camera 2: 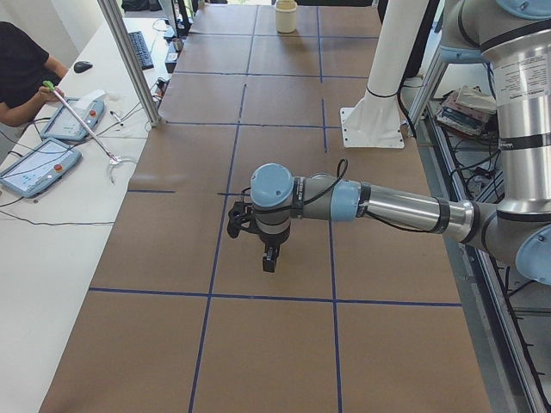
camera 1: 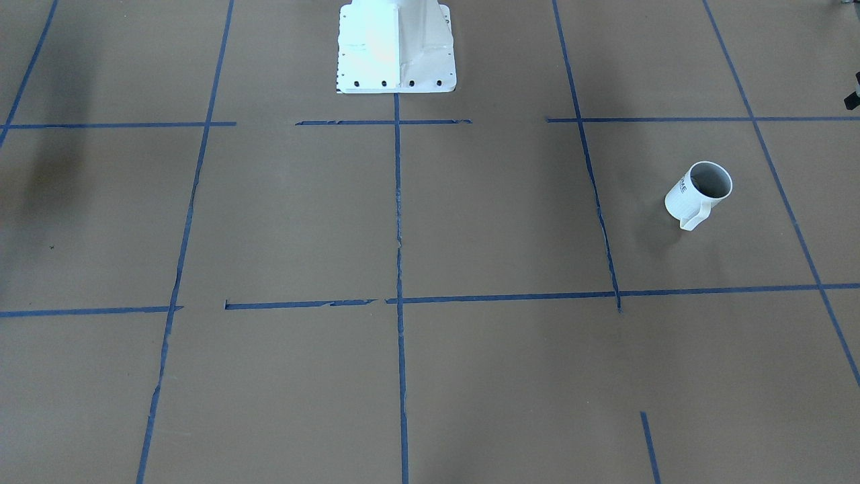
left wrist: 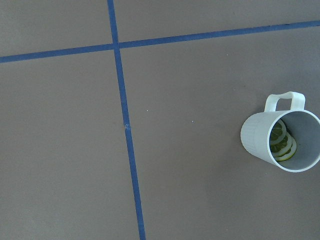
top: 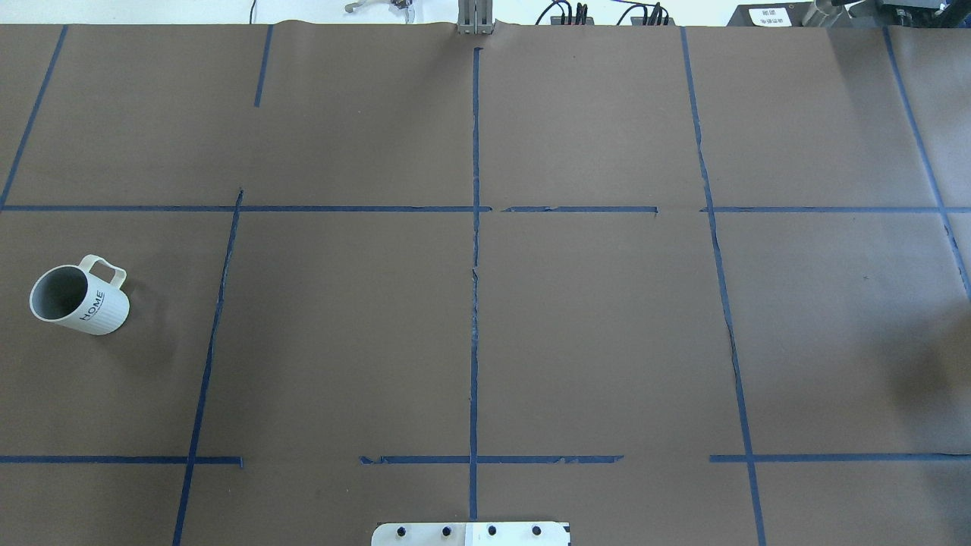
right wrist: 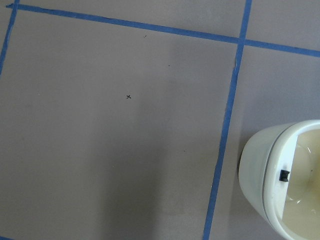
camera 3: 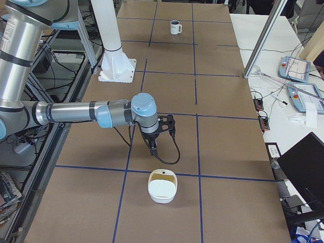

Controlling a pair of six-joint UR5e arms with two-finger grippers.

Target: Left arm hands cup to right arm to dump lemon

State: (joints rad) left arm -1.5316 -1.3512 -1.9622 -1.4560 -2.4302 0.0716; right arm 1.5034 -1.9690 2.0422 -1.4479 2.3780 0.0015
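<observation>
Smooth, matt white cup [top: 95,305] stands on matt brown paper [top: 607,326].

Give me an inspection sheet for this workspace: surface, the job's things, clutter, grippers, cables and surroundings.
Surface: table covered in brown paper, marked with a blue tape grid that is torn in places.
Job's things: white cup upright on the robot's left side, untouched; lemon slices lie inside it.
Clutter: cream container on the table near the right gripper.
Grippers: left gripper and right gripper hang above bare table, away from the cup; open or shut cannot be told.
Cables: looped cable at the right gripper; thin cable on the left arm.
Surroundings: side bench with tablets; a person sits there.
</observation>
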